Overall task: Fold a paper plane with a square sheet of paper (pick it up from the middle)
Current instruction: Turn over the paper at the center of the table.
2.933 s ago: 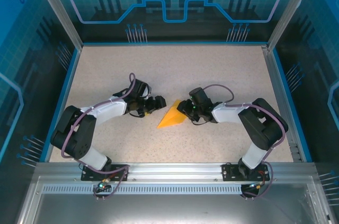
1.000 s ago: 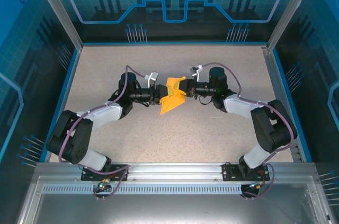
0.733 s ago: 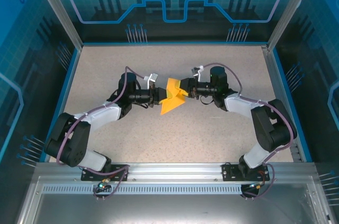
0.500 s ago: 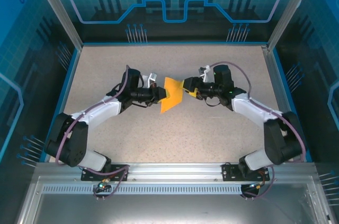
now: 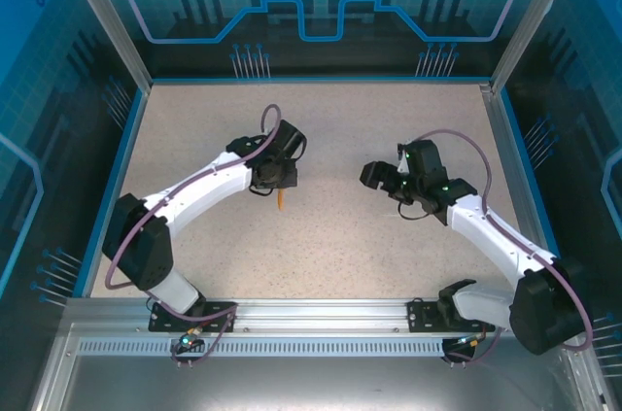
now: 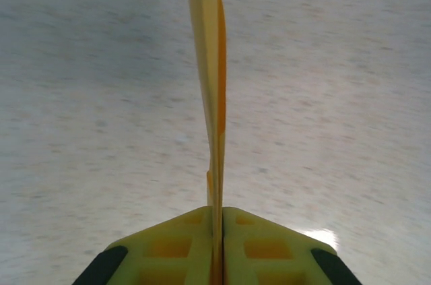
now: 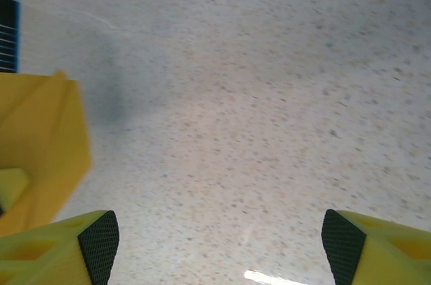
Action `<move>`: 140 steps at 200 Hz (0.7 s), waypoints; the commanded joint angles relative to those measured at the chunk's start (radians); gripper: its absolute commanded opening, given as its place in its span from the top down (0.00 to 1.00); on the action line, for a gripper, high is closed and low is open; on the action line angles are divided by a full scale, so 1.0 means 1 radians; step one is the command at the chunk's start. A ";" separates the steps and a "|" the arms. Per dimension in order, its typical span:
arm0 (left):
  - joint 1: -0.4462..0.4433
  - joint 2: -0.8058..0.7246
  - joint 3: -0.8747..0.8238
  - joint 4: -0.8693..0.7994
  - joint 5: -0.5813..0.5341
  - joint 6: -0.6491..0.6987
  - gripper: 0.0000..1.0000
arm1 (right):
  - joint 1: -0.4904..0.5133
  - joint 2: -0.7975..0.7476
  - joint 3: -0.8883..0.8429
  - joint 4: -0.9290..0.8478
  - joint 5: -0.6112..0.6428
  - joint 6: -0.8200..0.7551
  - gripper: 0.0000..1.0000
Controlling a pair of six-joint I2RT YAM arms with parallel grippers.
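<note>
The sheet of paper is folded flat. The left wrist view sees it edge-on, running straight out from the gripper towards the table. From the top it's just a thin orange sliver hanging below the left gripper, approx. mid-table and a bit left of centre. Can't tell whether its far tip touches the table or hangs just above it.

The left gripper is clenched on one end of the paper, with the yellow fingers pressed together and the sheet pinched in the seam between them. The grip looks firm, w/ no visible slack.

The right gripper is well apart from the paper, off to the right over bare table. Its wrist view shows the jaws spread wide w/ nothing between them, so it's released and empty.

Step in hand, as I read it: mid-fold. The sheet is doubled over and carried by the left arm alone. It's a flat folded sheet, not yet a dart w/ wings.

Next move probably needs the right gripper brought back to the free end or a free layer, lined up w/ the thin edge and closed gently. Alt.: lay the sheet on the table and press the crease. Either way the paper is thin, so a misaligned pinch could crumple it or pull it from the left grip.
</note>
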 commanded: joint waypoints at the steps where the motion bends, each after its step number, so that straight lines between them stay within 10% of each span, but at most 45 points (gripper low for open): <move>1: -0.022 0.072 0.073 -0.195 -0.292 0.015 0.88 | 0.001 -0.028 -0.025 -0.050 0.068 -0.006 0.17; 59: -0.101 0.340 0.243 -0.257 -0.370 0.020 0.82 | 0.001 -0.045 -0.074 -0.043 0.091 0.029 0.17; 140: -0.044 0.245 0.207 0.051 0.301 0.044 0.31 | 0.022 -0.021 -0.078 -0.031 0.084 0.060 0.20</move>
